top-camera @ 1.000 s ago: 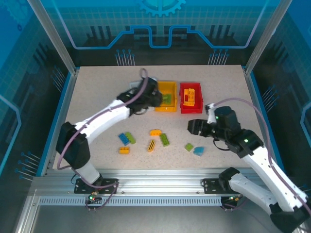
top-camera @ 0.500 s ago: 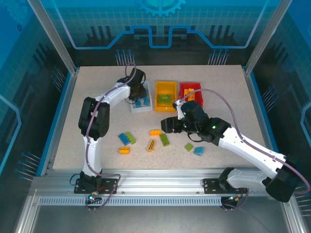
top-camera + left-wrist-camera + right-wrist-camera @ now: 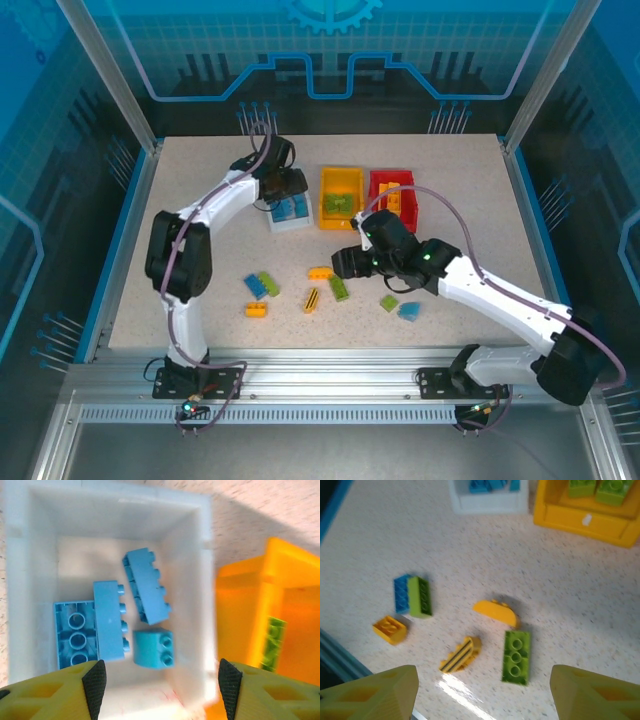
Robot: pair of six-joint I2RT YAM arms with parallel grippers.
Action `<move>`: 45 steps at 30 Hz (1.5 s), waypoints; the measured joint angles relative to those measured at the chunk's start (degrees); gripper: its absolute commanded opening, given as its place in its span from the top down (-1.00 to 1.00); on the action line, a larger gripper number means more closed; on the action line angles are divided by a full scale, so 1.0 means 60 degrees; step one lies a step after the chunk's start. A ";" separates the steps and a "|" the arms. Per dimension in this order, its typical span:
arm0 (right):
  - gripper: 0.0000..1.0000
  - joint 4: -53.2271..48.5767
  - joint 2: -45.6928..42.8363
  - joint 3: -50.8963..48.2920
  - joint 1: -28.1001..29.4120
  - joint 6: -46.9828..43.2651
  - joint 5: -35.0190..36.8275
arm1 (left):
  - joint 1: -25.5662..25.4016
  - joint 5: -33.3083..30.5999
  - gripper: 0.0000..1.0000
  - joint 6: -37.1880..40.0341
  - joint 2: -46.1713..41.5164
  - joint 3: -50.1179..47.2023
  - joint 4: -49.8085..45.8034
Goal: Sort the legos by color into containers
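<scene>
My left gripper [image 3: 162, 687] hangs open over the white bin [image 3: 20, 580], nothing between its fingers. Four blue legos lie in that bin, among them a small one [image 3: 153, 649] just below the jaws. In the top view, the white bin [image 3: 285, 226], the yellow-orange bin [image 3: 341, 184] and the red bin [image 3: 393, 222] stand in a row. My right gripper [image 3: 485, 695] is open above the loose legos: a green plate [image 3: 516, 656], a yellow arch [image 3: 495, 612] and a striped yellow piece [image 3: 461, 655].
A joined blue and green pair [image 3: 262, 284] and a yellow brick [image 3: 256, 309] lie at the front left. A green brick [image 3: 389, 302] and a light blue one [image 3: 409, 311] lie under my right arm. Green bricks [image 3: 597, 487] sit in the yellow-orange bin.
My left gripper moved from the yellow-orange bin to over the white bin and opened. My right gripper swung left from the right side to above the loose bricks.
</scene>
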 measured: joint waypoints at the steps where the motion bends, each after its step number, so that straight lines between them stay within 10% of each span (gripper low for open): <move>1: -0.41 -0.0175 0.0168 0.0033 0.0022 -0.0029 0.0095 | -0.0058 0.0004 -0.30 -0.0004 -0.0459 -0.0237 0.0018; 13: -0.44 -0.1260 0.3322 0.0273 0.1129 -0.0091 0.0379 | -0.1668 0.0346 -0.39 -0.0255 -0.6940 -0.4794 0.0262; 23: 0.13 -0.1169 0.5293 0.1162 0.1126 -0.0160 0.0827 | -0.2255 0.1341 -0.39 -0.1421 -1.0557 -0.7566 -0.0025; 37: 0.44 -0.1716 0.3639 0.1654 0.0208 0.0022 0.1494 | -0.2259 0.1902 -0.39 -0.2335 -1.0870 -0.8018 0.0390; 45: 0.44 -0.2379 0.6218 0.6969 -0.2127 -0.0579 0.0328 | -0.2291 0.1643 -0.40 -0.2317 -0.9373 -0.7056 0.1322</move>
